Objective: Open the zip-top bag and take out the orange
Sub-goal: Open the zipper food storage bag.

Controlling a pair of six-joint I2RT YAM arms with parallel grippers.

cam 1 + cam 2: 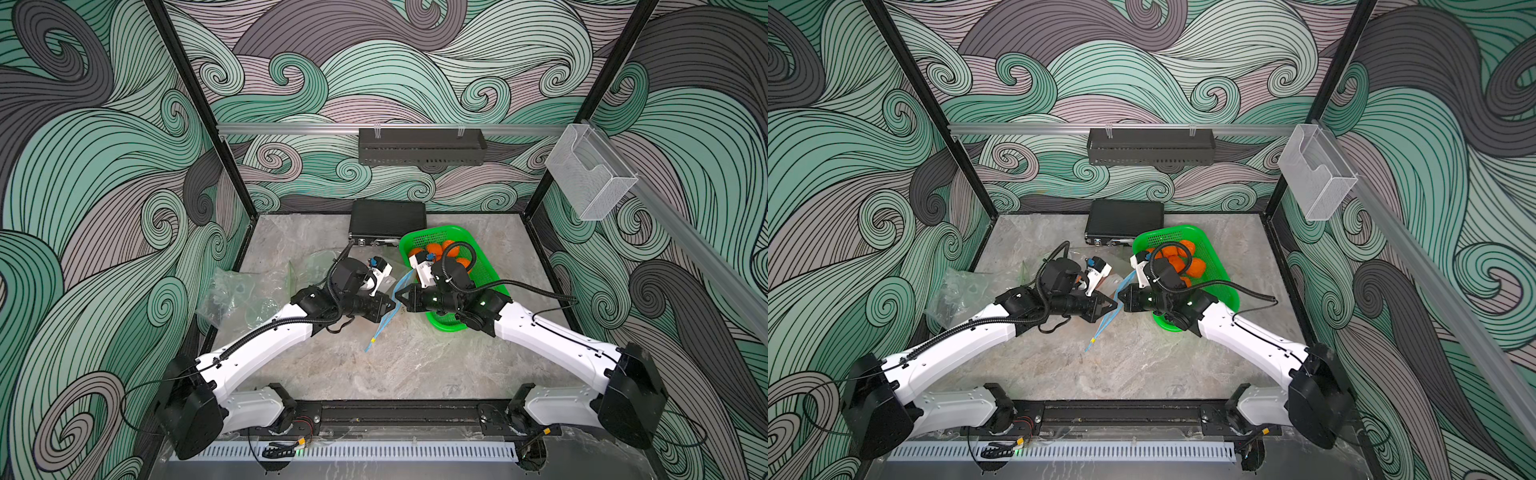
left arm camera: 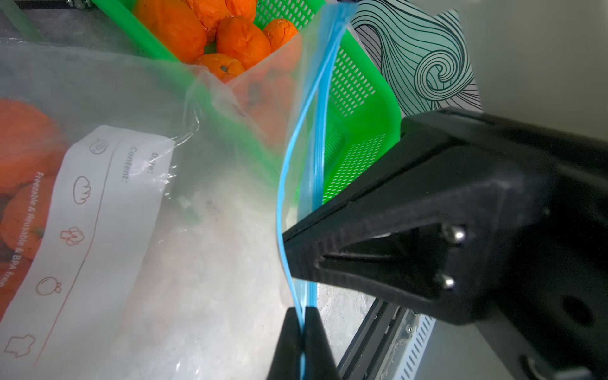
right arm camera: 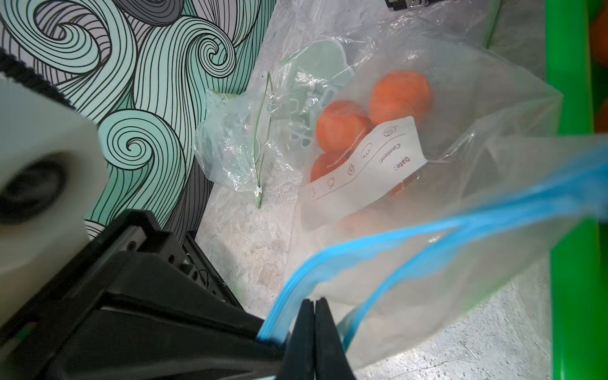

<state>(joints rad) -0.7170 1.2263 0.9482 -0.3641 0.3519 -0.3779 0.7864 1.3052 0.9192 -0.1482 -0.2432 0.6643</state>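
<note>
The clear zip-top bag (image 2: 197, 197) with a white label and blue zip strips (image 1: 382, 328) hangs between my two grippers at mid table. Inside it, oranges (image 3: 399, 95) show through the film. My left gripper (image 2: 302, 311) is shut on a blue zip strip, which runs between its fingers. Facing it tip to tip, my right gripper (image 3: 314, 301) is shut, its fingertips between the two parted blue strips at the bag's mouth; no strip shows between them. In both top views the grippers (image 1: 392, 303) (image 1: 1119, 298) nearly touch.
A green perforated basket (image 1: 490, 266) holding loose oranges (image 1: 434, 249) stands beneath and just behind the right gripper and forearm. A black case (image 1: 388, 218) lies at the back wall. Crumpled empty clear bags (image 1: 232, 291) lie at the left, one with a green zip (image 3: 260, 138).
</note>
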